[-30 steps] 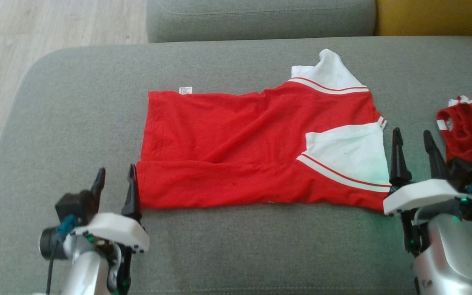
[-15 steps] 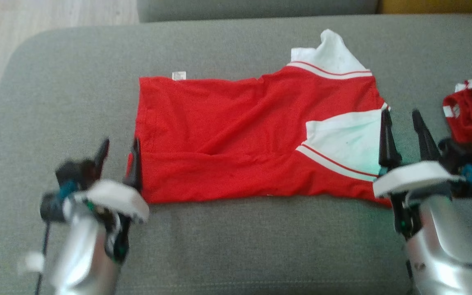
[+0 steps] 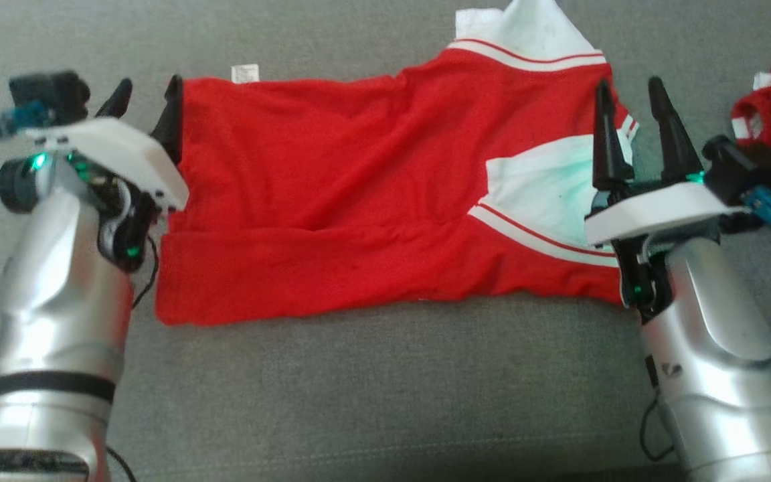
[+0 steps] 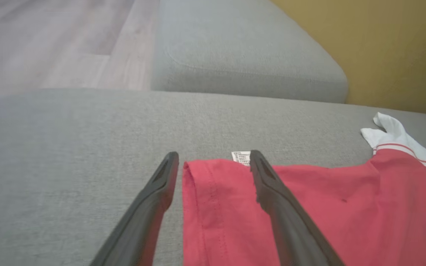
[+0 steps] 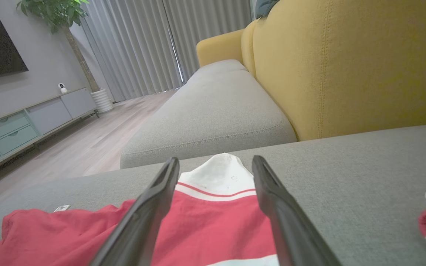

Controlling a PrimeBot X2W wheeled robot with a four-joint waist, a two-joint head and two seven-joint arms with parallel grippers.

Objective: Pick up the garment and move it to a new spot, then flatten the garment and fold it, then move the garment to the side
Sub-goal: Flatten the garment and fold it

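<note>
Both jaws stand wide and empty, the left jaws straddling the hem corner of the garment (image 3: 332, 201), the right jaws over its sleeve end; it lies flat on the grey cushion (image 3: 359, 402). Best to pinch both corners together, level, catching every layer.
</note>
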